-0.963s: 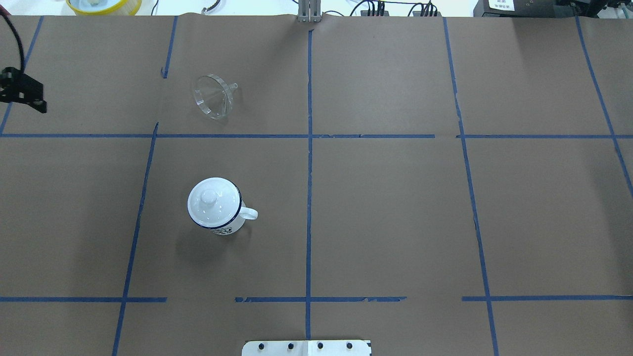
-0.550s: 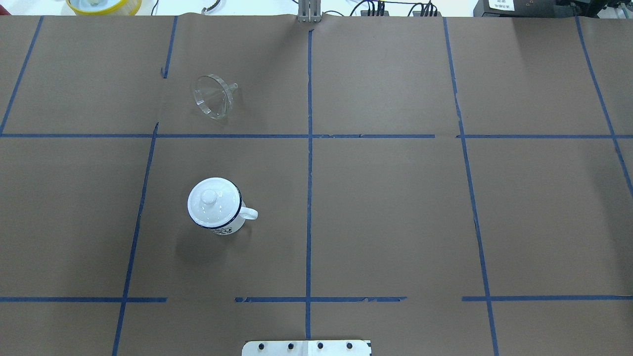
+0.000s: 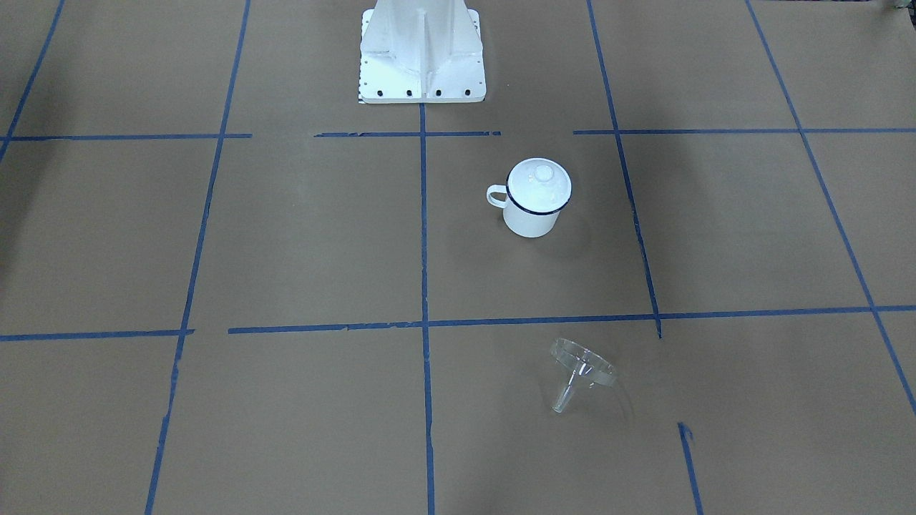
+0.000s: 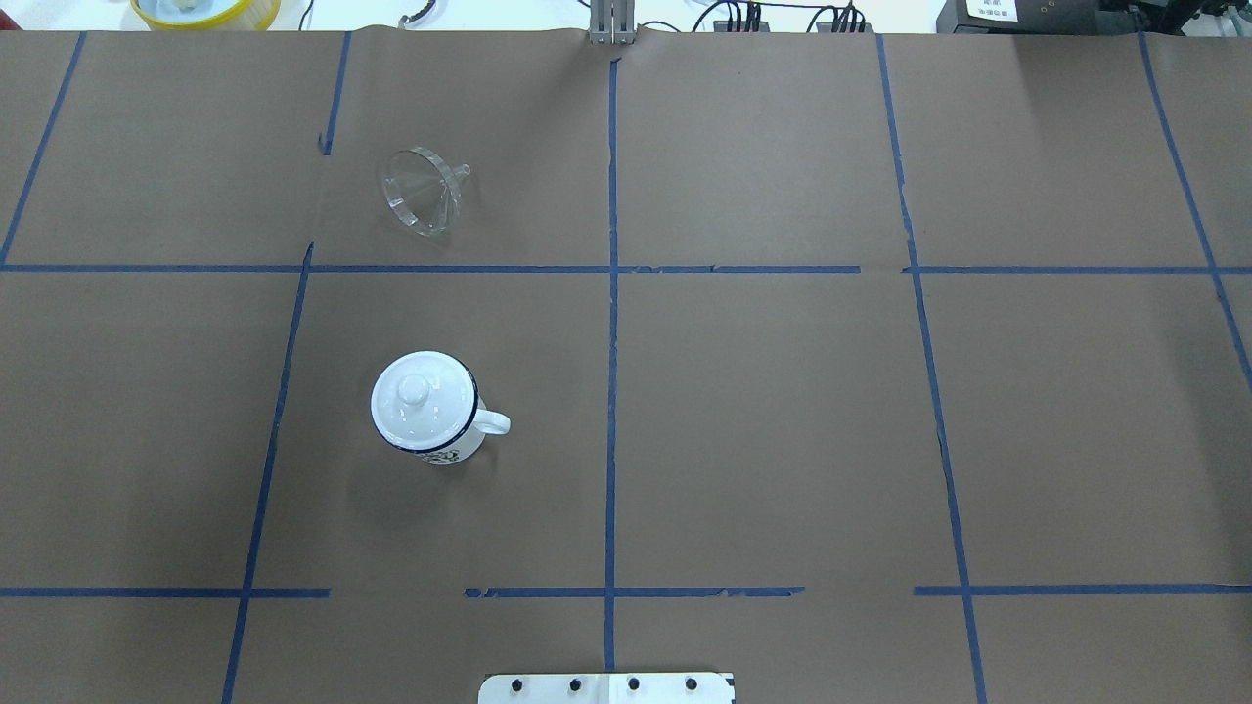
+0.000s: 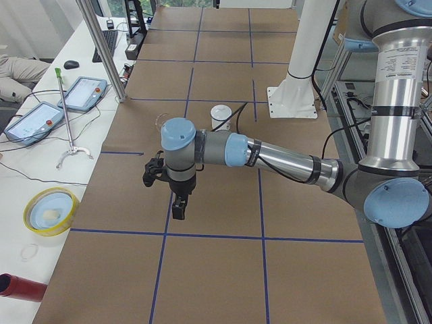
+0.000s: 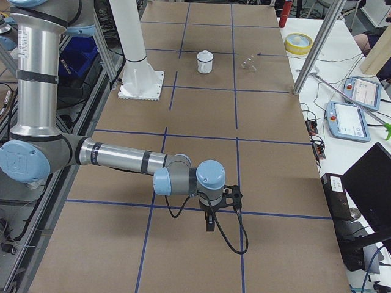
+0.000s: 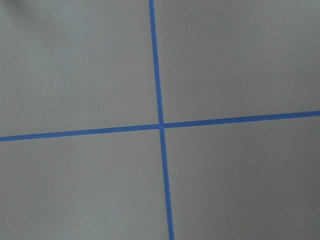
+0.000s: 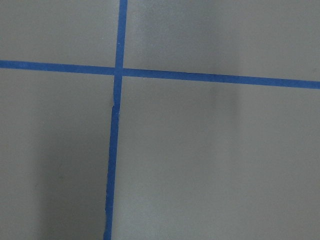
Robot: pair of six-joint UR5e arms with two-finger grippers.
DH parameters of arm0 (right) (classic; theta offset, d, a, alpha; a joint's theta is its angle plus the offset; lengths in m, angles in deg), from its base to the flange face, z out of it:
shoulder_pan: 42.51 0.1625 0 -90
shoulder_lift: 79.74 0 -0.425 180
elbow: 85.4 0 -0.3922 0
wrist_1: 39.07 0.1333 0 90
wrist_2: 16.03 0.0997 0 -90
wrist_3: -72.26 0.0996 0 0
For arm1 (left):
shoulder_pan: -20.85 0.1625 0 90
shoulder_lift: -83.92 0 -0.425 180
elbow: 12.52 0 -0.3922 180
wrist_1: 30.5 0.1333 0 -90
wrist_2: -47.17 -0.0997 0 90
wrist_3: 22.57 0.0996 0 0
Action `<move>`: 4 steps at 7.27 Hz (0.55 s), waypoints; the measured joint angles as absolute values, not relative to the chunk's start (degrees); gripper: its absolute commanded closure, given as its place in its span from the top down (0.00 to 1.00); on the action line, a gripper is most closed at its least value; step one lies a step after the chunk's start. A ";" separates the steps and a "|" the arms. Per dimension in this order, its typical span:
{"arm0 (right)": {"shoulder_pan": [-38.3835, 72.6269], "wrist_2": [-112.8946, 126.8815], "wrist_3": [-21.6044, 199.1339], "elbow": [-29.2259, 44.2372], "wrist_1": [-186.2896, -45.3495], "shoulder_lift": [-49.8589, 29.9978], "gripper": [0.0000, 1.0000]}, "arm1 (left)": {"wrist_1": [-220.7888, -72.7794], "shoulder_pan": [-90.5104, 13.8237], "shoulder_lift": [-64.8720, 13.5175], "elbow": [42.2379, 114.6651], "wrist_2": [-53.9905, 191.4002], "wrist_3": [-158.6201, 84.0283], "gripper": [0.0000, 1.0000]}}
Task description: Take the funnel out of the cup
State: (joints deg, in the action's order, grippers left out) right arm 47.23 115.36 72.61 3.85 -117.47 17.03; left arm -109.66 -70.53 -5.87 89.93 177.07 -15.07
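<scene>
The clear funnel (image 4: 423,191) lies on its side on the brown paper, out of the cup, spout towards the table's middle; it also shows in the front view (image 3: 581,365). The white cup (image 4: 448,448) with a dark blue rim stands upright nearer the robot, its handle pointing right. A white domed lid (image 4: 421,396) with a knob sits on it. My left gripper (image 5: 177,208) hangs over the table's left end, far from both. My right gripper (image 6: 210,223) hangs over the right end. I cannot tell if either is open or shut.
The robot's white base (image 3: 422,50) stands at the table's near edge. A yellow dish (image 4: 205,10) sits past the far left edge. A metal post (image 5: 101,47) and teach pendants (image 5: 34,123) stand on the operators' side. Blue tape lines (image 7: 160,125) grid the paper.
My left gripper, seen at the overhead view's left edge a second ago, has moved out of that view. The funnel and the cup have not moved.
</scene>
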 measured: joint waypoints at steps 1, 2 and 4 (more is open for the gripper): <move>47.23 115.37 72.62 3.82 -117.47 17.03 1.00 | -110.65 -70.68 -5.35 88.02 177.97 -13.80 1.00; 47.23 115.37 72.62 3.82 -117.47 17.03 1.00 | -112.05 -70.77 -4.49 86.89 178.97 -12.59 1.00; 47.23 115.37 72.62 3.83 -117.47 17.03 1.00 | -113.55 -70.81 -3.51 84.94 180.69 -11.65 1.00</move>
